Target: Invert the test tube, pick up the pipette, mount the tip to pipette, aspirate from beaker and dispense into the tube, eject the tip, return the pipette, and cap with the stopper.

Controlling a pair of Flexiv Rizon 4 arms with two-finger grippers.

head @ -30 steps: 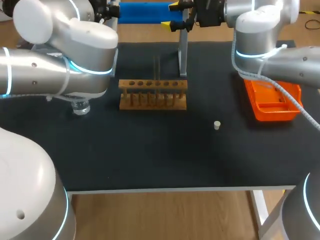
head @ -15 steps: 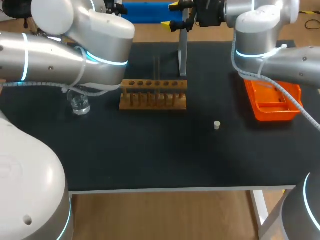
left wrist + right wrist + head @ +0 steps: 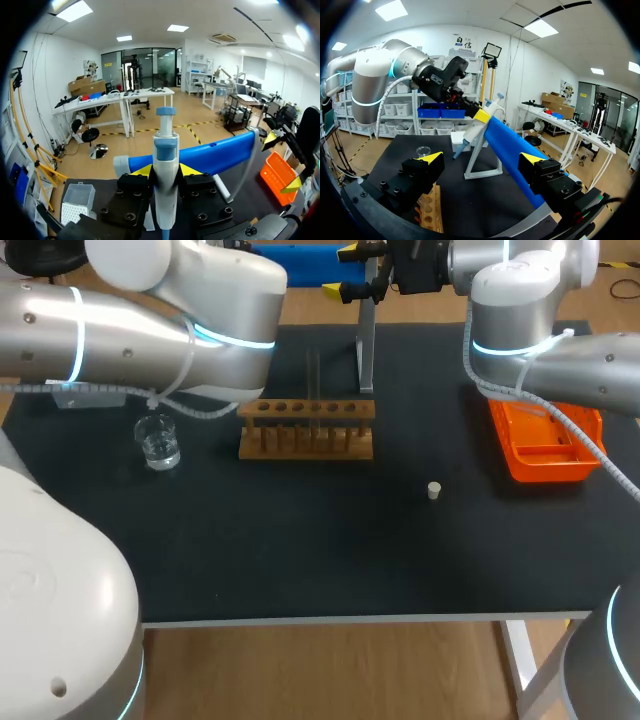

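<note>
1. Smooth, rounded silver-grey shells on left arm (image 3: 150, 325) and right arm (image 3: 575, 365): thick cylindrical links, domed white joint caps.
2. Thin glowing pale-cyan rings (image 3: 510, 348) at the joints.
3. Pale braided cable (image 3: 580, 440) along the right arm, a similar one along the left.
4. Behind the jaws of left gripper (image 3: 165, 171) and right gripper (image 3: 482, 159), blocky matte-black bodies dotted with round recessed screws (image 3: 129, 216).
5. Bright yellow wedge-shaped fingertips (image 3: 432, 158) at the very front.
</note>
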